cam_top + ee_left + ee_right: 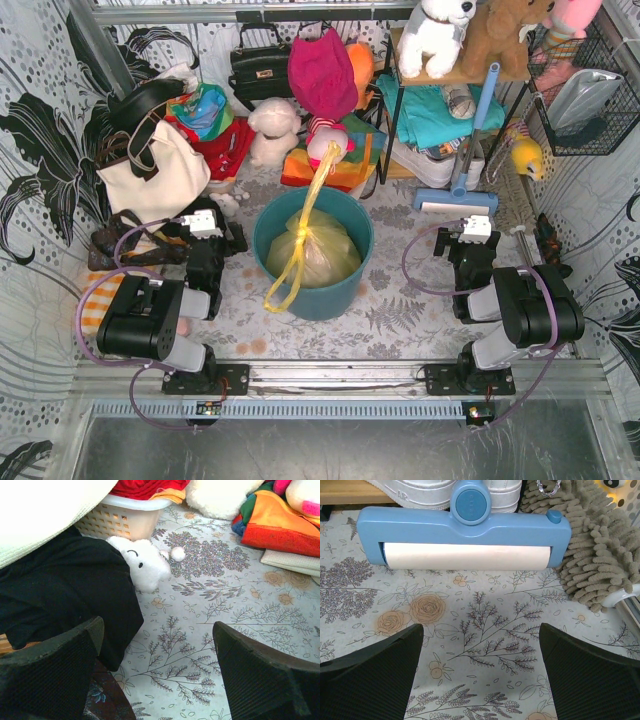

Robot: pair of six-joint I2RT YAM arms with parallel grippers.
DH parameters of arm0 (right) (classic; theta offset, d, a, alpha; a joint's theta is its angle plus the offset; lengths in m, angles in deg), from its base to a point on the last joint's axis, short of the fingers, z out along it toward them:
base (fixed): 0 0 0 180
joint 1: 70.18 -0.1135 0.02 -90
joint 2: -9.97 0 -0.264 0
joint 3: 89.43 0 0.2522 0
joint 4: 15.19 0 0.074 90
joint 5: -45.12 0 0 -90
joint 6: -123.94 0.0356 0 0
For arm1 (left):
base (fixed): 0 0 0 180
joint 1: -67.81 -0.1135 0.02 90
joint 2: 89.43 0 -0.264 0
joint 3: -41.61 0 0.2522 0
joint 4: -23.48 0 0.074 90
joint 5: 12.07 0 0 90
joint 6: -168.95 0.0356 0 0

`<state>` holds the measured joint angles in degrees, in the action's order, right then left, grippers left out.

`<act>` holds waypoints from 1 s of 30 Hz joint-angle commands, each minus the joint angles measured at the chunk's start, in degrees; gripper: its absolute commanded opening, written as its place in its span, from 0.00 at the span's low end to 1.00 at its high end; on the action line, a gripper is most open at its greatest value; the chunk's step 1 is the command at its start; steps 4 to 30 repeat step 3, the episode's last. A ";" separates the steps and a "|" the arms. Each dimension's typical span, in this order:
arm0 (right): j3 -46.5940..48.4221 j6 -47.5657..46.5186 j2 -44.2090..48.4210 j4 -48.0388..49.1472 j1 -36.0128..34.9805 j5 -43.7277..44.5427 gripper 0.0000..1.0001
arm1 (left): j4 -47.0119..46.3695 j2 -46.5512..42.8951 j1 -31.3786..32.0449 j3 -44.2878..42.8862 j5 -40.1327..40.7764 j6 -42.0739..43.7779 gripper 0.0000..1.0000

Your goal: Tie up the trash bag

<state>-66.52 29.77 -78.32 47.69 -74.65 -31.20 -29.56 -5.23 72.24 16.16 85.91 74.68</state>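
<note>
The trash bag (318, 252), yellow-green and translucent, sits bunched inside a round teal bin (345, 290) in the middle of the table. One twisted strip of it rises toward the back. Another loops over the bin's front rim and hangs down outside. My left gripper (212, 232) hovers to the left of the bin, open (157, 670) over bare floral cloth, with nothing between its fingers. To the bin's right my right gripper (468, 240) is open as well (480, 675) and empty. Neither wrist view shows the bag.
A cream tote (150, 170), a black cloth (65, 600), a white basket (125, 517) and a small white plush (145, 565) crowd the left side. A blue roller head (465, 535) and a shaggy duster (600, 565) lie ahead of the right gripper. Toys and clothes line the back.
</note>
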 commanded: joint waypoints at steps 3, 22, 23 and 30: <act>0.74 -0.06 -0.30 1.75 0.43 -0.23 0.97 | -2.91 0.09 -0.20 -0.36 0.69 -0.33 0.98; 0.74 -0.06 -0.30 1.75 0.43 -0.23 0.97 | -2.91 0.09 -0.20 -0.36 0.69 -0.33 0.98; 0.74 -0.06 -0.30 1.75 0.43 -0.23 0.97 | -2.91 0.09 -0.20 -0.36 0.69 -0.33 0.98; 0.74 -0.06 -0.30 1.75 0.43 -0.23 0.97 | -2.91 0.09 -0.20 -0.36 0.69 -0.33 0.98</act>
